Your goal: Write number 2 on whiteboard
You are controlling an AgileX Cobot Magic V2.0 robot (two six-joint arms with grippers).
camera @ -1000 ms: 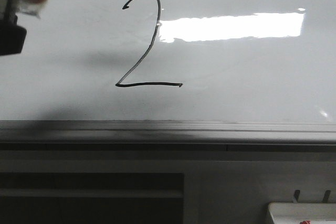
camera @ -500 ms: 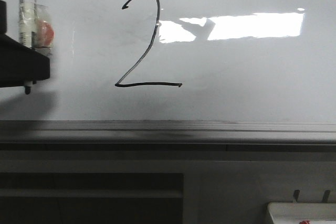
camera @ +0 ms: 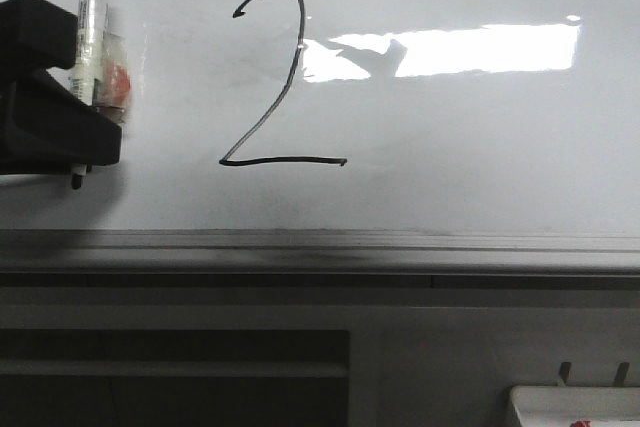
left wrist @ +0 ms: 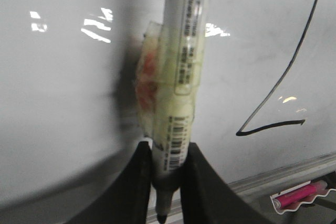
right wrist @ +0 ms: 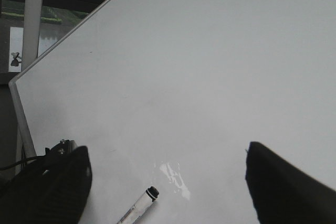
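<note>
The number 2 point(camera: 285, 160) is drawn in thin black line on the whiteboard point(camera: 460, 147), left of the bright glare. Part of the number 2 point(left wrist: 270, 126) also shows in the left wrist view. My left gripper point(camera: 85, 142) is at the board's left side, left of the digit. It is shut on a white marker point(camera: 93, 7) held upright, tip down. In the left wrist view the gripper point(left wrist: 167, 169) pinches the marker point(left wrist: 181, 51) near its tip. My right gripper point(right wrist: 165, 179) is open and empty over blank board.
The grey metal rail point(camera: 320, 247) runs under the board. A small white tray point(camera: 570, 405) with red marks sits at the lower right. Tape with an orange patch point(camera: 118, 82) clings to the marker. The marker's black end point(right wrist: 151, 192) shows in the right wrist view.
My left gripper has moved down and to the right with the marker, further into the front view. The digit is unchanged.
</note>
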